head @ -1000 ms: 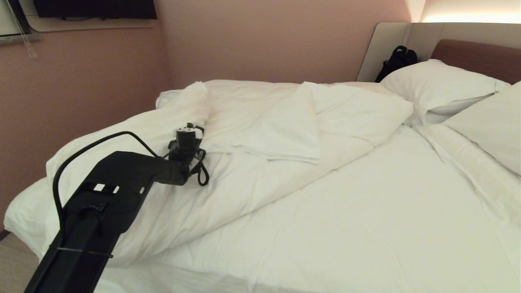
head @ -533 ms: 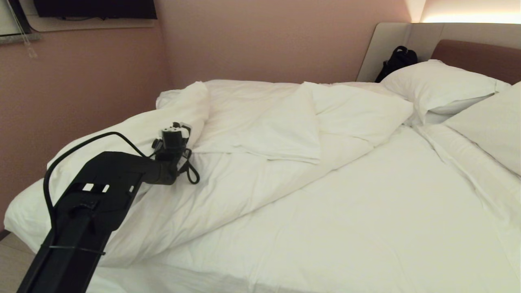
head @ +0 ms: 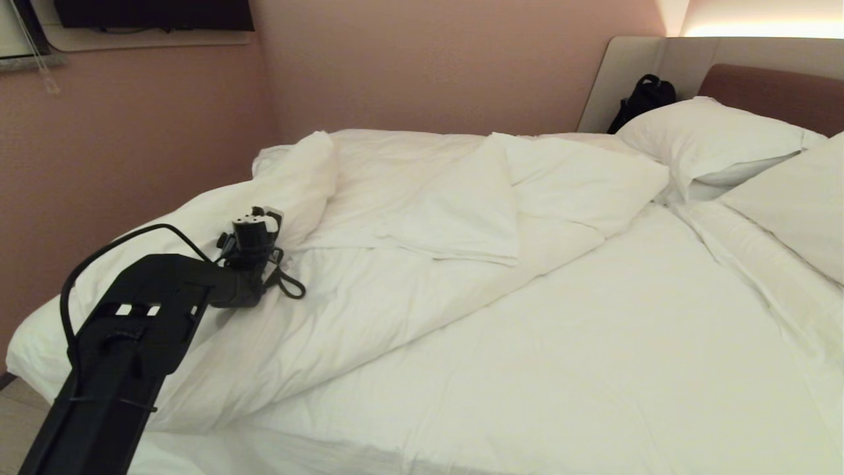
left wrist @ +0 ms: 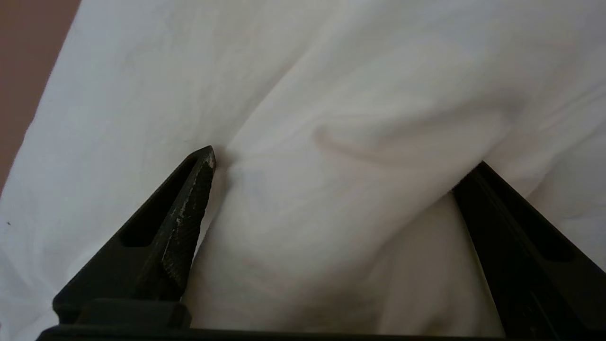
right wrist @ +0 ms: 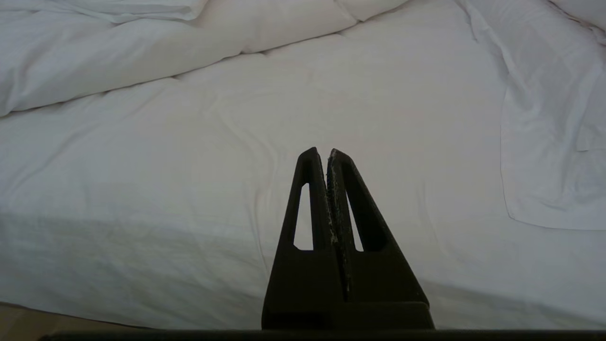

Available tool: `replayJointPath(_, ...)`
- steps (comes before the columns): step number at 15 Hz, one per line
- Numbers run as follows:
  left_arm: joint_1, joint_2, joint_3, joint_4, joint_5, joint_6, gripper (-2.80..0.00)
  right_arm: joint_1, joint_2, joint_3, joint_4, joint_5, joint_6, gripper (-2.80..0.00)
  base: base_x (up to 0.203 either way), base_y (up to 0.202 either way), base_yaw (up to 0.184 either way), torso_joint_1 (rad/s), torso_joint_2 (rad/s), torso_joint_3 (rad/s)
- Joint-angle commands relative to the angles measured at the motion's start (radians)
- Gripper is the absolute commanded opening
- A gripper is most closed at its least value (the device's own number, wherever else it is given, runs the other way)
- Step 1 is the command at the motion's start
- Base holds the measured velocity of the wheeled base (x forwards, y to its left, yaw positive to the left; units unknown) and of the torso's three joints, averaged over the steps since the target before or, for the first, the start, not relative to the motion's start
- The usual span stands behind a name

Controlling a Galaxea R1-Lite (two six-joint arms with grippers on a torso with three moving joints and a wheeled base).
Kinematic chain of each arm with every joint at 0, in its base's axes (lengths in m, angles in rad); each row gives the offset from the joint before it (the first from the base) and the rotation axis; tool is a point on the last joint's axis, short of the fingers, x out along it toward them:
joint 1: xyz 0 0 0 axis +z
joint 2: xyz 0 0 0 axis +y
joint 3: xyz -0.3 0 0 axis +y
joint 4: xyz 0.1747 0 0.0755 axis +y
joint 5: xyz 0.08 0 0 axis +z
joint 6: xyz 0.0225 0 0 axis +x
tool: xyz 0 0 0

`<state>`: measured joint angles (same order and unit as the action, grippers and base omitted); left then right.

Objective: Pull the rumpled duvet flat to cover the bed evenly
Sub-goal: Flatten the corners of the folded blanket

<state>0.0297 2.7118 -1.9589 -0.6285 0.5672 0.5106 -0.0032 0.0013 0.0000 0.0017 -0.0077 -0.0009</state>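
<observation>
duvet [head: 369, 264]: puffy, creased | left pincer [left wrist: 341, 161]: apart, straddling fold | right pincer [right wrist: 326, 154]: together

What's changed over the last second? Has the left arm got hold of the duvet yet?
The left gripper has swung leftward across the duvet, toward the raised fold near the bed's left edge. Its jaws are open and straddle a ridge of fabric, with nothing clamped yet. The duvet's folds, the pillows and the parked, shut right gripper look unchanged.
</observation>
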Motion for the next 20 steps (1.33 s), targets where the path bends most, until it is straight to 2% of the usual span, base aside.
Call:
replayJointPath(1,0.017,0.013,0.000,-0.005,0.002,0.003,0.00,0.000,0.000,0.000,0.000,0.000,-0.001,-2.80,0.000,0.000,0.000,0.000,0.00,0.000)
replayJointPath(4,0.030,0.007,0.000,-0.005,-0.001,0.000,0.00,0.000,0.000,0.000,0.000,0.000,-0.001,-2.80,0.000,0.000,0.000,0.000,0.00,0.000)
replayJointPath(5,0.032,0.005,0.000,-0.005,-0.002,0.000,-2.80,0.000,0.000,0.000,0.000,0.000,0.000,-2.80,0.000,0.000,0.000,0.000,0.00,0.000)
replayJointPath(10,0.044,-0.004,0.002,-0.040,0.000,-0.001,-2.80,0.000,0.000,0.000,0.000,0.000,0.001,-2.80,0.000,0.000,0.000,0.000,0.00,0.000)
replayJointPath(14,0.081,-0.049,0.003,-0.054,-0.006,-0.011,-2.80,0.000,0.000,0.000,0.000,0.000,-0.001,-2.80,0.000,0.000,0.000,0.000,0.00,0.000)
replayJointPath(16,0.108,-0.063,0.005,-0.052,-0.004,-0.035,-2.80,0.000,0.000,0.000,0.000,0.000,-0.001,-2.80,0.000,0.000,0.000,0.000,0.00,0.000)
replayJointPath(20,0.233,-0.068,0.007,-0.042,-0.013,-0.072,-2.80,0.000,0.000,0.000,0.000,0.000,-0.001,-2.80,0.000,0.000,0.000,0.000,0.00,0.000)
